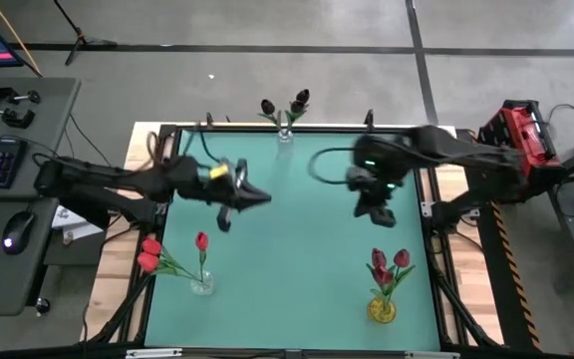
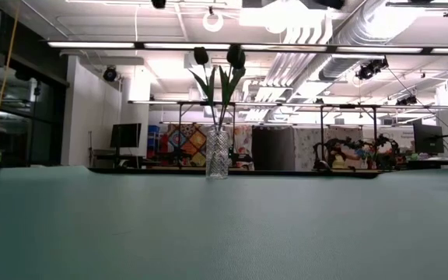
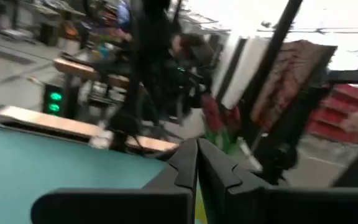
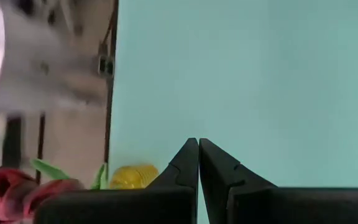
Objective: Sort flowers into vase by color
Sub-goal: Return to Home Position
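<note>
Closest to the overhead camera are the two dark arms, both hanging above the middle band of the teal bench [image 1: 297, 269]. The left claw [image 1: 260, 197] is a little left of the centre of the frame and points to the right. The right claw [image 1: 377, 212] is a little right of the centre and points toward the lower edge. They are apart from each other, and neither one touches a flower. In each wrist view the two dark fingers meet at their tips with no gap, so both claws are closed and grip nothing.

The flowers stand in three vases, one colour in each. The red tulips [image 1: 149, 254] are in the clear vase [image 1: 202, 284] at the lower left of the bench; two heads lean out to the left, toward the bench edge, and one stands more upright. The dark pink-maroon tulips [image 1: 387, 261] are in the yellow vase [image 1: 382, 310] at the lower right. The black tulips [image 1: 300, 98] are in the cut-glass vase [image 1: 285, 132] at the middle of the upper edge. In the low view this vase stands upright near the centre of the frame, with green leaves below the dark heads.
</note>
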